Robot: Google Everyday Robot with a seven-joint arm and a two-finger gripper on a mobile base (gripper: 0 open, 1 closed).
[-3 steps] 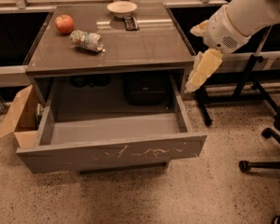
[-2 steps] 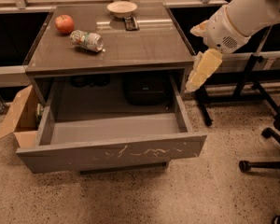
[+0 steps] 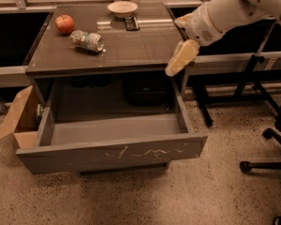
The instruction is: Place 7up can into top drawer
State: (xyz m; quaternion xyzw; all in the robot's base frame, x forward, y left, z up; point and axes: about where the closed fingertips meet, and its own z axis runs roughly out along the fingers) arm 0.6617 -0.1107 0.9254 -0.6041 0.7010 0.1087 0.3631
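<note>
The 7up can (image 3: pixel 87 40) lies on its side on the dark table top (image 3: pixel 131 46), left of centre, next to the red apple (image 3: pixel 64 24). The top drawer (image 3: pixel 112 151) is pulled out wide under the table, and its grey inside (image 3: pixel 114 128) holds dark things at the back. Its flat front panel bears white scratches. My gripper (image 3: pixel 172 70) hangs on the white arm (image 3: pixel 225 13) at the table's right front corner. It points down-left above the drawer's right side, well to the right of the can, and it holds nothing.
A white bowl (image 3: pixel 122 7) and a small dark object (image 3: pixel 131 23) sit at the back of the table. A brown cardboard box (image 3: pixel 19 118) stands left of the drawer. Dark chair legs (image 3: pixel 262 161) stand on the floor at the right.
My gripper and arm have moved left and slightly up, from beside the table's right side to its front right corner. The can, the apple and the drawer have not moved.
</note>
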